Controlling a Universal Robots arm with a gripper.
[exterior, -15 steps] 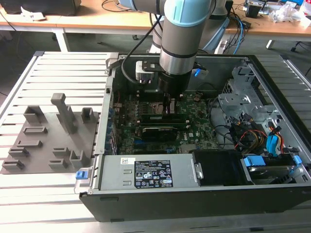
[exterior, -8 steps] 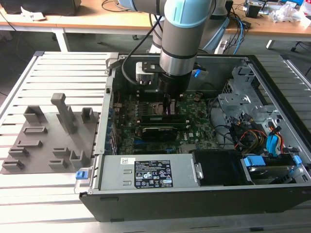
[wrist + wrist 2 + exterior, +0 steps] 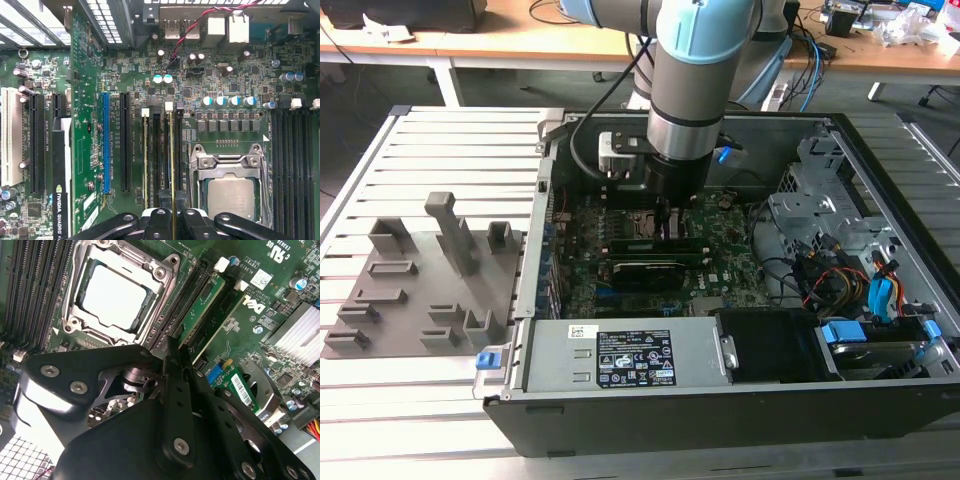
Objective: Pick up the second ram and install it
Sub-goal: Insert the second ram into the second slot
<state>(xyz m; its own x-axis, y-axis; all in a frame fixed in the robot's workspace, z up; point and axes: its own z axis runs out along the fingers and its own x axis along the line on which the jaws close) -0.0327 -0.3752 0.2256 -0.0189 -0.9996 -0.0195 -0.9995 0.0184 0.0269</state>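
While the second ram (image 3: 173, 165) stands on edge in a slot just beside the processor socket (image 3: 231, 192), the gripper (image 3: 173, 216) is closed onto its top edge, the two black fingers (image 3: 156, 223) pinching the thin green stick between them. In the first wrist view another stick (image 3: 145, 160) sits in a neighbouring slot, near the held one. In the second wrist view the held ram (image 3: 204, 305) runs away from the fingers along its slot, with white latches at the far end. All of this lies on the motherboard (image 3: 720, 255) inside the open computer case (image 3: 880, 170), where the arm (image 3: 695, 80) reaches straight down in the exterior view. A grey fixture (image 3: 420, 280) rests on the slatted table (image 3: 440, 140) at the exterior view's left. Judging by this, the step in hand is seating the stick; whether it is fully home cannot be told, and finishing would call for even downward pressure
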